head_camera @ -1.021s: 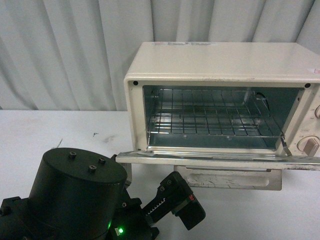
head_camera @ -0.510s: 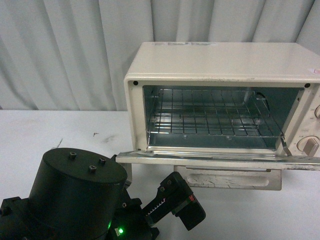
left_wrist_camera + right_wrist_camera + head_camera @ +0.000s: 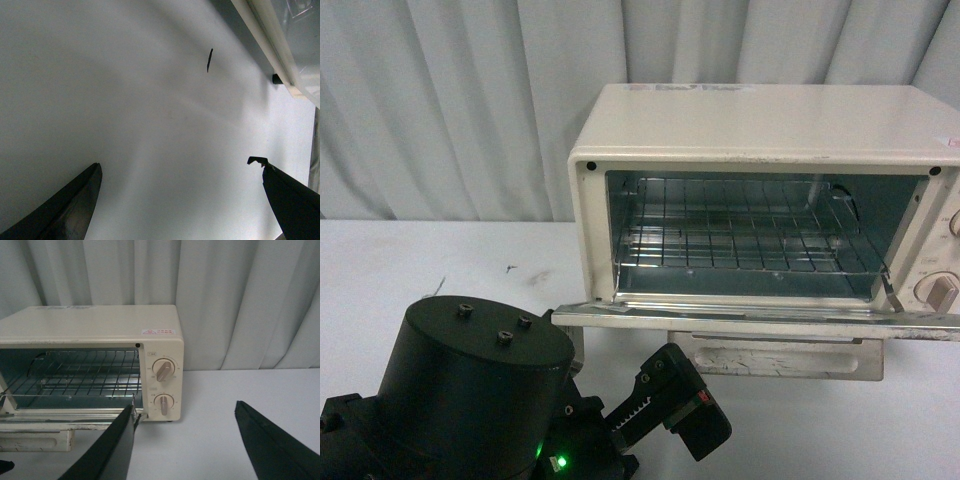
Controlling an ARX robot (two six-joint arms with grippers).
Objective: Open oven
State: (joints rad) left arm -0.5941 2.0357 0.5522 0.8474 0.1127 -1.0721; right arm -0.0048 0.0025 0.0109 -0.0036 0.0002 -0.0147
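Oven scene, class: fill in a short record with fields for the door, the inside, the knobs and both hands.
oven: cream-white, on white table
door: dropped open, handle in front
inside: wire rack, nothing on it
knobs: two, one above the other
left hand: open, empty, over the table
right hand: open, empty, facing the oven

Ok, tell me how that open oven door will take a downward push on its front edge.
The door lies roughly level, well out from the oven body, so a push there would probably lever the small box forward. Its shiny metal edge suggests it is stiff, not floppy. The wire rack could slide or rattle.
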